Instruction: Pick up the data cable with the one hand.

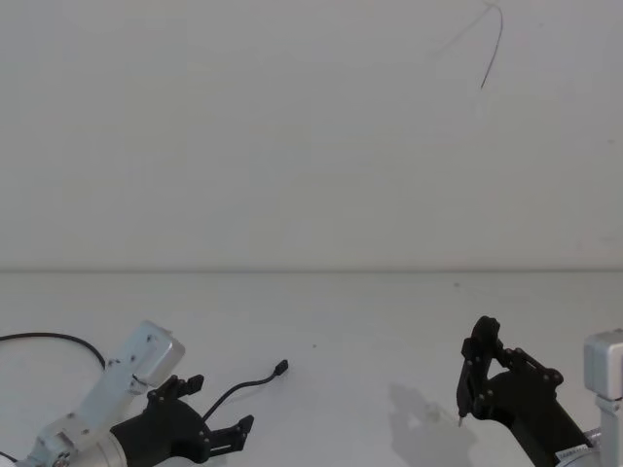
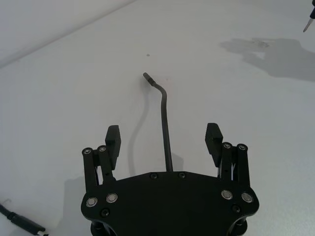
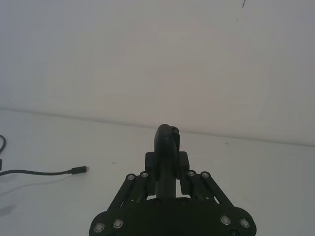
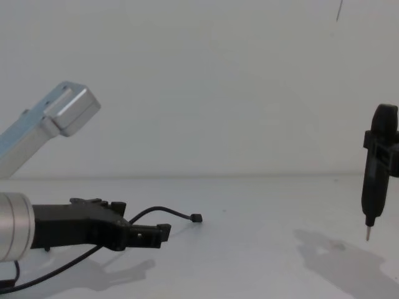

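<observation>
The data cable (image 1: 255, 380) is thin and black, and its small plug (image 1: 280, 367) lies on the white table at the lower left. My left gripper (image 1: 219, 404), black on a silver wrist, is open and low over the table. In the left wrist view the cable (image 2: 165, 129) runs straight between the two spread fingers (image 2: 112, 138), arched a little off the surface, with the plug (image 2: 147, 76) ahead of them. From the chest, the left gripper (image 4: 138, 221) points toward the plug (image 4: 196, 218). My right gripper (image 1: 477, 375) holds a dark screwdriver-like tool at the lower right, apart from the cable.
More cable loops at the far left (image 1: 54, 338), and another dark cable end (image 2: 22, 222) lies near the wrist. The right gripper's shadow (image 1: 423, 413) falls on the white table (image 1: 370, 321). A white wall stands behind, with a thin dark line (image 1: 494, 49) near its top.
</observation>
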